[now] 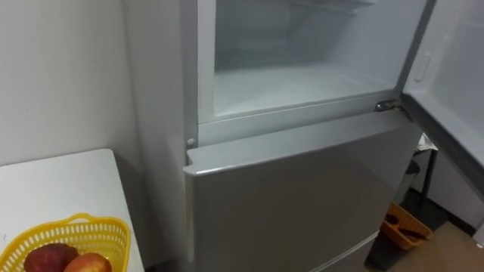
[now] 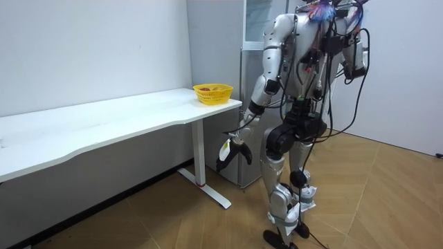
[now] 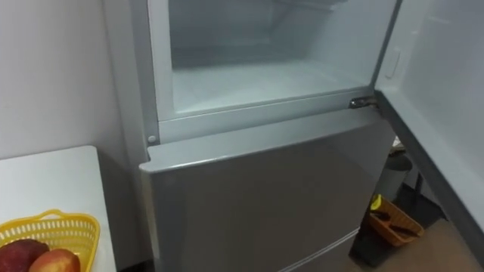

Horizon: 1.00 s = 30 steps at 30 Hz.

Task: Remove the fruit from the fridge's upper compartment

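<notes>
One hand, the left hand [image 2: 233,146], hangs slack and empty near the tabletop's [image 2: 104,121] end. Ahead, the upper fridge [image 1: 302,83] stands open, its shelf bare. Two fruits [image 1: 49,257] sit in the yellow basket [image 1: 98,224] at the tabletop's corner. They are probably firm, light and smooth, best cupped round the middle.

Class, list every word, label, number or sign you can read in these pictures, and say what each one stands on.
None can be read.
The fridge, its open door, the yellow basket and the white table show no legible print.
A small pale patch inside the door is too blurred to tell whether it is a label.
</notes>
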Available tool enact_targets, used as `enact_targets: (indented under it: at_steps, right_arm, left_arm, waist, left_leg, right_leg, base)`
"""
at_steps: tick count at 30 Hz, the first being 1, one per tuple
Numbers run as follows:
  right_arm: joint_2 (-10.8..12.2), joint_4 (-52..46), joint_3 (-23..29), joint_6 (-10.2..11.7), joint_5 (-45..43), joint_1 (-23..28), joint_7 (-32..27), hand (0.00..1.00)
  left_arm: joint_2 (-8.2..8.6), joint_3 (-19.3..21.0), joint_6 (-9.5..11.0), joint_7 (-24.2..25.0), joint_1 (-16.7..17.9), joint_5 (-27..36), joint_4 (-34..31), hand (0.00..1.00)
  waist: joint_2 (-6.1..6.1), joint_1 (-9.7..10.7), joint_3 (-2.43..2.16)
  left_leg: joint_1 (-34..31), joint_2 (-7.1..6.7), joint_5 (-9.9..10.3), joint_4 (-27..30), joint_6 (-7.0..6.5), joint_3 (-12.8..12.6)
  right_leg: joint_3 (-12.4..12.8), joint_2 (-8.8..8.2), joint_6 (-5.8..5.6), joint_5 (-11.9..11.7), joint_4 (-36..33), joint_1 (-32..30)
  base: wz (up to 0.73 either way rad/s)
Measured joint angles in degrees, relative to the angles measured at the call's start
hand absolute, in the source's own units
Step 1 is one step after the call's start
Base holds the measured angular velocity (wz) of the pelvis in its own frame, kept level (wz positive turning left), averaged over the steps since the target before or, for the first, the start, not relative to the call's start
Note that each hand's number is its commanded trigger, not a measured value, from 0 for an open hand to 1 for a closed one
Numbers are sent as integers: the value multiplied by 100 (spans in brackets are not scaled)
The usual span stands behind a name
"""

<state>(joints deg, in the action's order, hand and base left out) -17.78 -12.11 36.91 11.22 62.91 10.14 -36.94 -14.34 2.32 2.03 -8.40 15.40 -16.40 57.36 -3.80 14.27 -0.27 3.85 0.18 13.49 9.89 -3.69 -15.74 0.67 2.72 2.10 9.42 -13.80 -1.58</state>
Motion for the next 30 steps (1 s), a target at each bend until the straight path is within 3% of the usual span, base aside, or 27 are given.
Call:
enact_targets:
  at_steps: [2, 6, 10, 15, 19, 30]
  right_arm:
    - [-72, -275, 76, -1, 2, -23, 1, 0]
    - [-239, -433, 79, 7, 3, -283, 87, 0]
    - [-239, -653, 16, -11, -71, -340, 513, 0]
    - [-240, -1090, -342, -11, -559, -353, 819, 0]
    - [-233, -1219, -703, -73, -1202, -552, 1200, 0]
    - [-239, -1250, -1452, -135, -2180, -669, 2051, 0]
  left_arm:
    - [16, 2, 0, 10, 30, 3, -1, 0]
    - [86, 3, -3, 13, 49, -26, 0, 0]
    - [181, 10, -8, 14, 25, -244, -6, 0]
    - [266, 10, -10, 15, 21, -266, 1, 0]
    - [269, 11, -16, -12, 31, -411, 74, 0]
    - [191, 20, -46, 9, -16, -453, 419, 0]
  waist:
    - [-12, -10, 23]
    - [40, -35, 23]
    - [88, -158, 20]
    - [121, -368, 18]
    - [113, -399, 21]
    - [-98, -812, 32]
  left_leg:
    - [-3, 0, 3, -27, 5, 7]
    - [-8, -5, 2, -26, 6, 20]
    - [-12, 1, -3, 9, 14, 35]
    - [54, 12, -11, -3, 27, 30]
    - [79, 4, -11, -25, 30, 91]
    - [77, 2, -26, 46, 48, 303]
  right_leg:
    - [16, 8, 0, 0, 2, -8]
    - [13, 8, 0, 0, 12, -13]
    - [7, 7, 4, -1, 18, -15]
    - [-27, 17, 16, -3, 18, 41]
    - [-105, -6, 21, 1, 26, 100]
    - [-404, -92, 59, 28, 108, 225]
  base:
    - [0]
    - [0]
    - [1]
    - [-1]
    - [9]
    - [11]
